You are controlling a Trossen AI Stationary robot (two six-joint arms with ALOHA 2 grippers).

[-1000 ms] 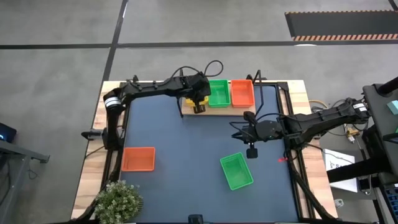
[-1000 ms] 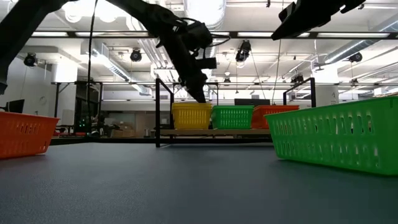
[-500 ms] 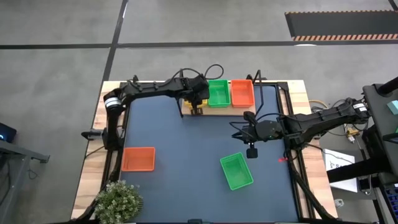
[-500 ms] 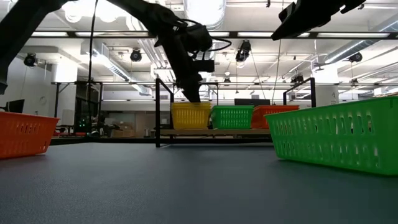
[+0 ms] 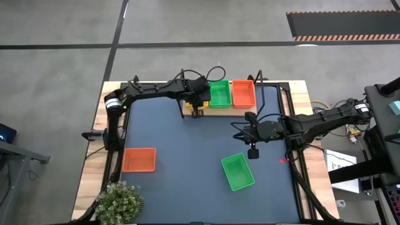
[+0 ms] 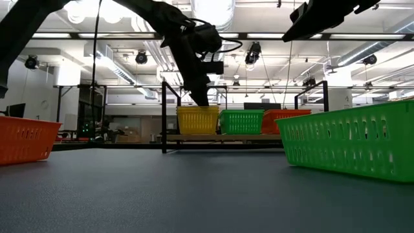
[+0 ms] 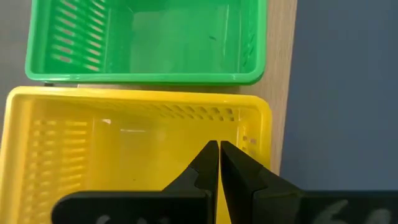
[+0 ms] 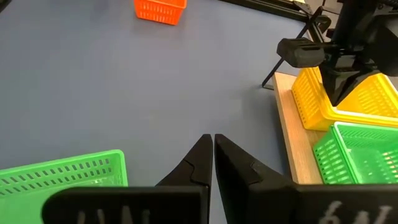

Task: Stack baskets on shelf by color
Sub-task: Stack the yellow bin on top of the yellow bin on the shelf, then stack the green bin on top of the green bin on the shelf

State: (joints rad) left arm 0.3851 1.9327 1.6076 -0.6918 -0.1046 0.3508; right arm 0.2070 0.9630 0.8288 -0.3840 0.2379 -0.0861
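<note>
So the shelf [image 5: 220, 111] sits at the far edge of the tabletop [image 5: 187, 144], and it's carrying three baskets in a row: a yellow basket [image 6: 198, 120] at the left end, a green basket [image 5: 219, 93] in the middle and an orange basket [image 5: 243, 93] at the right end, all pretty much side by side. Two more are loose on the tabletop: an orange loose basket [image 5: 139, 160] near the front left corner and a green loose basket [image 5: 237, 172] toward the front right, lying a bit skewed. There's also a little potted plant [image 5: 119, 201] parked at the front left corner, just beside the orange one. The left claw [image 7: 218, 149] is clenched with nothing in it, tip pointing down into the yellow basket near its wall on the tabletop side; can't tell if it actually touches the plastic. The left arm covers most of that basket from above. The right claw [image 8: 212, 140] is clenched and empty too, hanging over bare tabletop toward the right edge, between the shelf and the green loose basket, clear of both.
</note>
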